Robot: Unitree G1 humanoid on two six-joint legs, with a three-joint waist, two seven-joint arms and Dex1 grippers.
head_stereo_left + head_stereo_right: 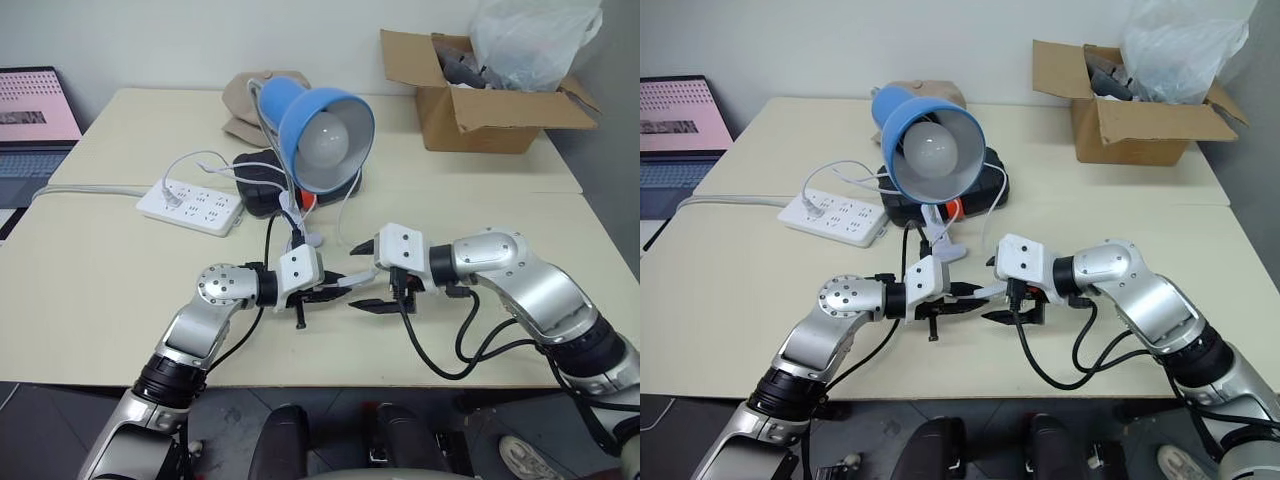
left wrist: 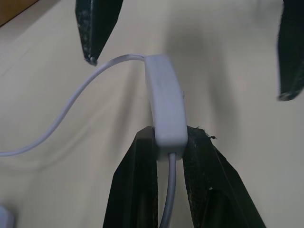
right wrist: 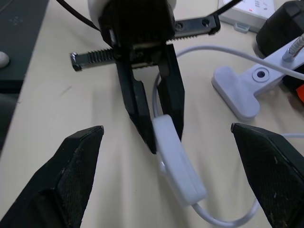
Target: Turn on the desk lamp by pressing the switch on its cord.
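The left claw is clamped on the switch, gripping one end of the small white oblong between its two black fingers and holding it above the pale tabletop. The thin white cord leaves both ends of the switch, one length curving away to the side, the other running back between the fingers. The right claw faces the left one with its fingers spread wide apart, holding nothing; its tips sit on either side of the switch's free end, not touching it.

The blue desk lamp stands just behind the two claws, its round white bulb unlit and tilted toward the front edge. A white power strip lies to its left, and a cardboard box sits at the far right corner.
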